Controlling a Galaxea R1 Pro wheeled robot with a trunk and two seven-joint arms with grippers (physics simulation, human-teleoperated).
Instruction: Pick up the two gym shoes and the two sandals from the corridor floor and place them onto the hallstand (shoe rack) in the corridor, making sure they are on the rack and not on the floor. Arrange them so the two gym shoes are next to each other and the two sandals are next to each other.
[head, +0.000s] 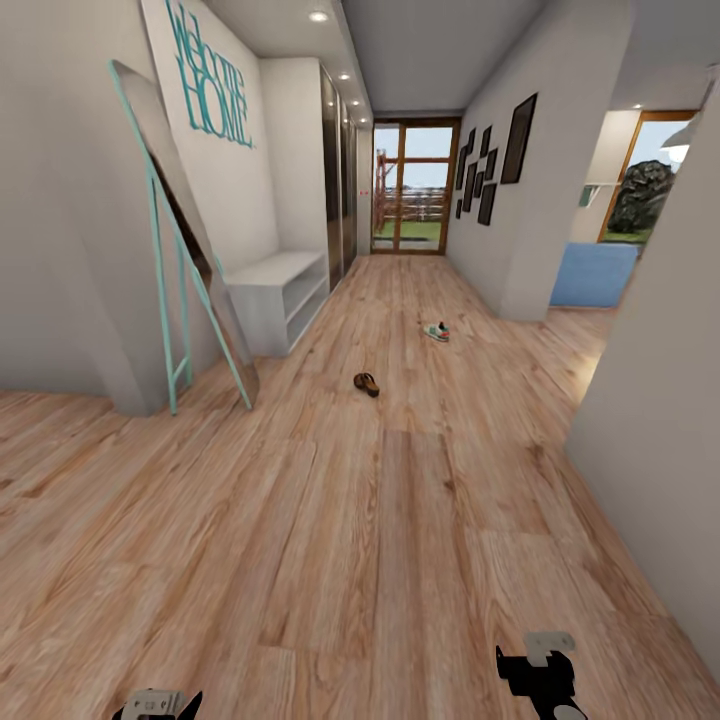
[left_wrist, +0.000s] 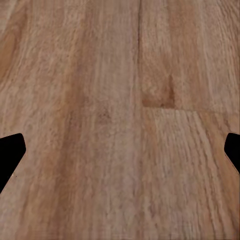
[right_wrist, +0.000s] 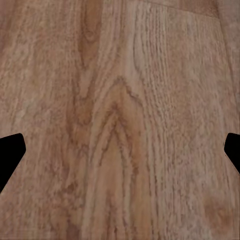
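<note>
Both grippers, left (left_wrist: 120, 150) and right (right_wrist: 120, 150), hang spread wide and empty over the corridor floor (head: 380, 540) as I look on. Down the hall, one sandal (head: 366, 383) lies out from the white bench (head: 275, 290) on the left wall; a gym shoe (head: 436, 332) lies beyond the sandal, farther from the bench.

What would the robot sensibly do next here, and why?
Probably roll forward toward the brown sandal. It lies far down the corridor floor, well beyond both grippers, left and right, which are open over bare planks. A gym shoe lies farther on.
</note>
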